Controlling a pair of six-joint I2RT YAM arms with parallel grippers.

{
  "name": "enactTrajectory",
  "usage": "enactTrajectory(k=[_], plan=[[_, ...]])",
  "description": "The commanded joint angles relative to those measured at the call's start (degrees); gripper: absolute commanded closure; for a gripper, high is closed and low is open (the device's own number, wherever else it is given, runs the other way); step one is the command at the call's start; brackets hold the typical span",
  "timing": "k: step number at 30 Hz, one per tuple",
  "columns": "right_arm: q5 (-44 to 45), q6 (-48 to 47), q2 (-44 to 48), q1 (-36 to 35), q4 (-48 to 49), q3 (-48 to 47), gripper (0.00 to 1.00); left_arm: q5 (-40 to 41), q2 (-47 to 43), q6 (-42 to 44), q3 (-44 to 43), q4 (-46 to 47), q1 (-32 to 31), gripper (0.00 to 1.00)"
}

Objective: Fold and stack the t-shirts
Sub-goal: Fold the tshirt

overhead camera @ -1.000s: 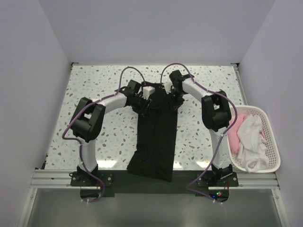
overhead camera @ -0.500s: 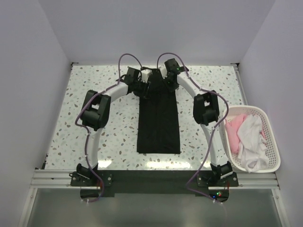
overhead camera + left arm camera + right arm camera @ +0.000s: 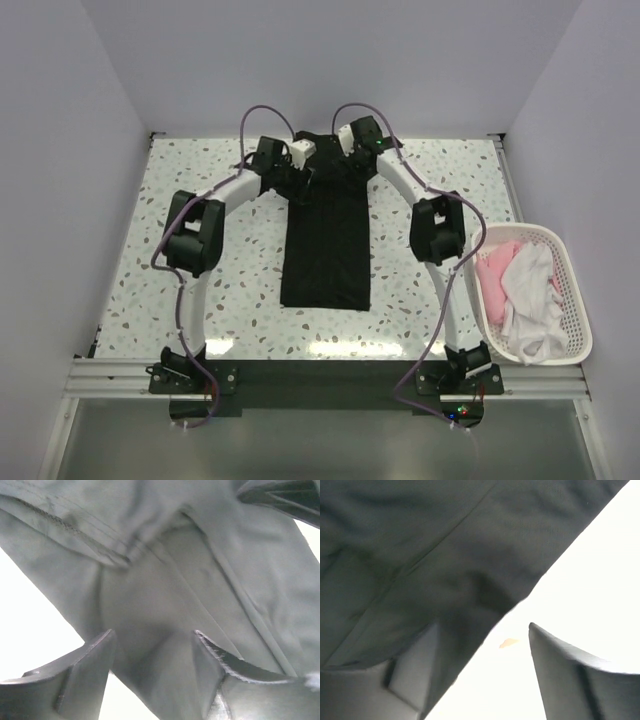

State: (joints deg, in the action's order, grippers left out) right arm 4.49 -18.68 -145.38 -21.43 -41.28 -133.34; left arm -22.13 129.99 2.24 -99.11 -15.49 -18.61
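A black t-shirt [image 3: 328, 240] lies flat as a long narrow strip down the middle of the table, its far end bunched between the two arms. My left gripper [image 3: 297, 178] sits over the far left corner of that end. In its wrist view the fingers [image 3: 80, 672] stand apart, open [image 3: 152, 640], with dark cloth [image 3: 165, 580] lying under the gap. My right gripper [image 3: 352, 162] hovers at the far right corner, open [image 3: 482, 630], the shirt's edge [image 3: 445, 570] running across beside one finger. More t-shirts, white [image 3: 530, 295] and pink [image 3: 495, 265], lie in the basket.
A white slatted basket [image 3: 575, 300] stands at the table's right edge beside the right arm's base. The speckled tabletop [image 3: 200, 190] ends at white walls on the left, far and right sides. Purple cables loop above both wrists.
Both grippers have carried the shirt's far end toward the back wall, and the strip now lies straight and flat. Both sets of jaws have opened and let go of the cloth.
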Motion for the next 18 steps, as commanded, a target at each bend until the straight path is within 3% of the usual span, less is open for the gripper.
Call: enactTrajectory(k=[1,6,8,10,14,18], plan=[[-6.4,1.45,14.14,0.07,-2.14,1.23,0.21,-3.79,-15.62,6.8,5.4,5.36,0.33,0.3],[-16.35,1.45,33.38,0.07,2.41,17.29,0.01,-11.24,-35.66,23.75,20.51,4.07,0.33,0.11],[-18.45,1.98,38.83,0.07,6.27,26.75,0.02,-13.89,-43.2,31.2,26.56,0.12,0.33,0.05],[-21.43,-1.6,44.99,0.07,5.51,31.19,0.02,-17.94,-47.62,36.14,32.45,-4.45,0.24,0.04],[-32.95,-13.74,50.89,-0.19,-8.18,40.31,0.04,-23.99,-56.76,50.09,42.14,-13.76,0.24,0.07],[-31.06,-18.49,62.13,-3.34,-2.95,59.38,0.18,-26.73,-62.22,59.45,52.51,-18.35,-0.19,0.18]])
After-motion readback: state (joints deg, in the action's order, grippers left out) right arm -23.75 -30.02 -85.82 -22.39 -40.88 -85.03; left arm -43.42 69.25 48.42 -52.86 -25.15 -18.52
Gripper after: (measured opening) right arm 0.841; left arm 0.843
